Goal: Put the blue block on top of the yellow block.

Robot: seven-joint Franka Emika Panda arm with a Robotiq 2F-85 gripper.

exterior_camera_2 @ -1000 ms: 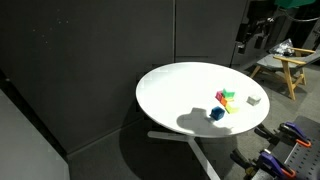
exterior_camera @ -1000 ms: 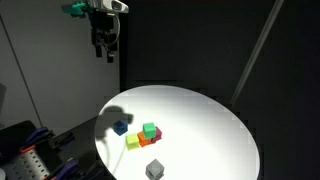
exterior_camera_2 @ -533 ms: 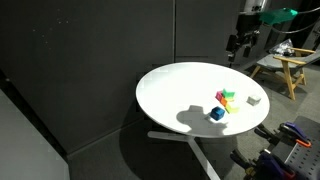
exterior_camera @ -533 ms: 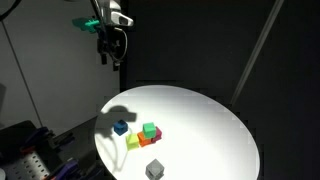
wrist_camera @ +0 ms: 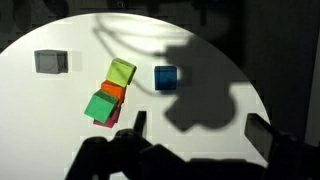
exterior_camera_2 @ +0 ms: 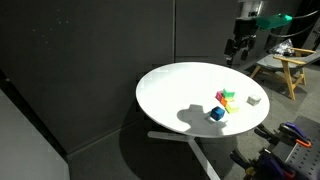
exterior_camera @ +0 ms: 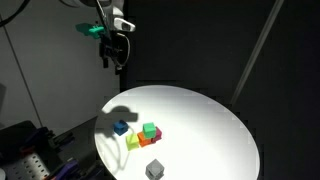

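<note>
Pincer (exterior_camera: pixel 113 64) hangs high in the air, well above the white round table (exterior_camera: pixel 210 120), out toward its rim. Jaws stand wide apart and nothing is between them. The wrist view shows both fingers spread at the bottom of the picture (wrist_camera: pixel 198 128).

Blue block (exterior_camera: pixel 121 127) sits on the table, well below the pincer and well apart from it, with no contact. In the wrist view the blue block (wrist_camera: pixel 166 77) lies ahead of the gap between the fingers, a little nearer the left-hand finger, at the edge of the arm's shadow.

Yellow block (wrist_camera: pixel 122 72) rests on the table just beside the blue block, a narrow strip of bare table between them. Nothing is on its top. The yellow block (exterior_camera: pixel 133 142) belongs to a tight cluster: orange block (wrist_camera: pixel 113 90) against it, then green block (wrist_camera: pixel 100 105).

Grey block (wrist_camera: pixel 50 62) lies alone, well apart from the cluster.

In the exterior view from the far side, the pincer (exterior_camera_2: pixel 236 60) is above the table's closer rim, and the blue block (exterior_camera_2: pixel 216 114) is near the closer rim.
</note>
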